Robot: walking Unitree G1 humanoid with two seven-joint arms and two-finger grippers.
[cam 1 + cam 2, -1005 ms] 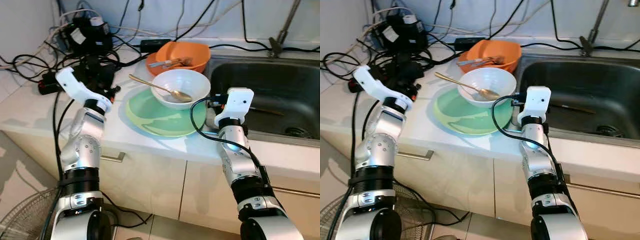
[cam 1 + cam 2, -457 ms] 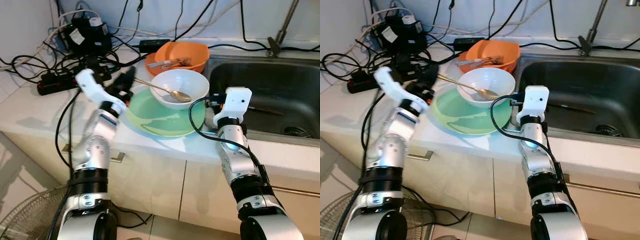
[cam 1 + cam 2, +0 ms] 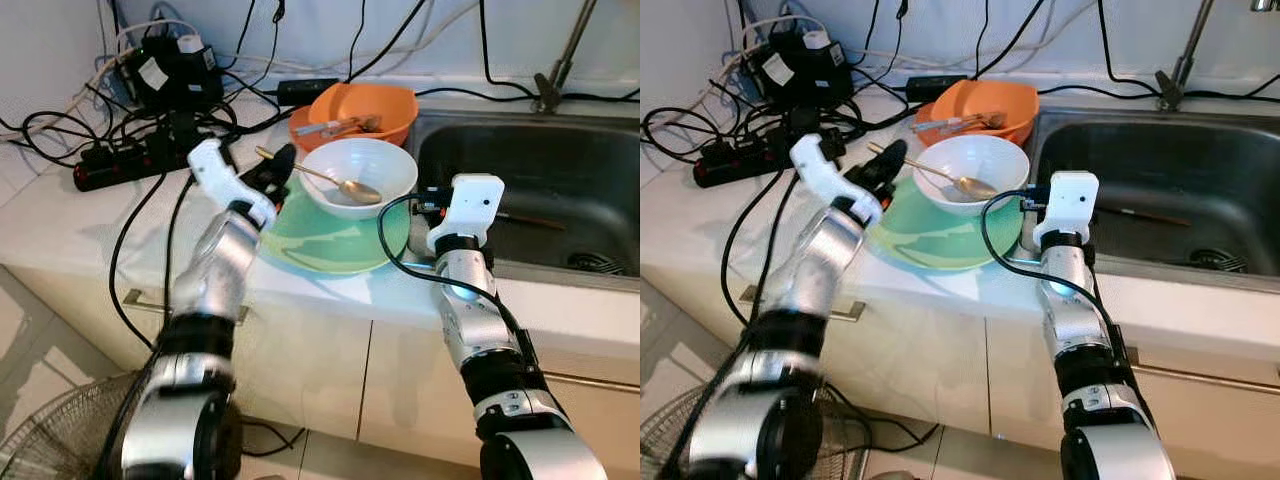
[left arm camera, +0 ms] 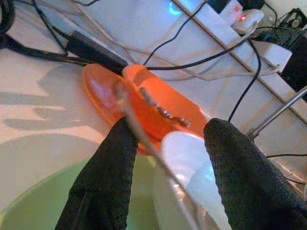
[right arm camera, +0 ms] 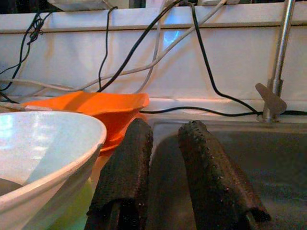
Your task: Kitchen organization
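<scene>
On the counter (image 3: 60, 220), across the middle of the head view, same layout as a second ago; at the upper right, the sink (image 3: 520, 170). In the centre, the green plate (image 3: 330, 245), with the white bowl (image 3: 385, 165) on its far part. Just behind, at the top centre, the orange bowl (image 3: 385, 105) with some cutlery inside.

Main change on the left side: left arm no longer over the cables at the far left of the frame, but swung in toward the centre. Now the left gripper (image 3: 275, 170) at the left rim of the white bowl, above the plate edge. In the left wrist view, fingers (image 4: 103, 177) spread wide, with the blurred handle of the spoon (image 4: 144, 139) running between them; not yet pinched, and cannot tell if touching.

Right gripper (image 5: 163, 172) unchanged at the right edge of the plate, beside the sink rim; fingers close together with a narrow gap, holding nothing.

Spoon itself not moved: lies in the white bowl, handle sticking out over the rim toward the upper left.

Probable meaning for the task: approach finished, next a closing on the handle to lift the spoon out. Thin, slanted handle, so risk of slipping or of tipping the bowl.
</scene>
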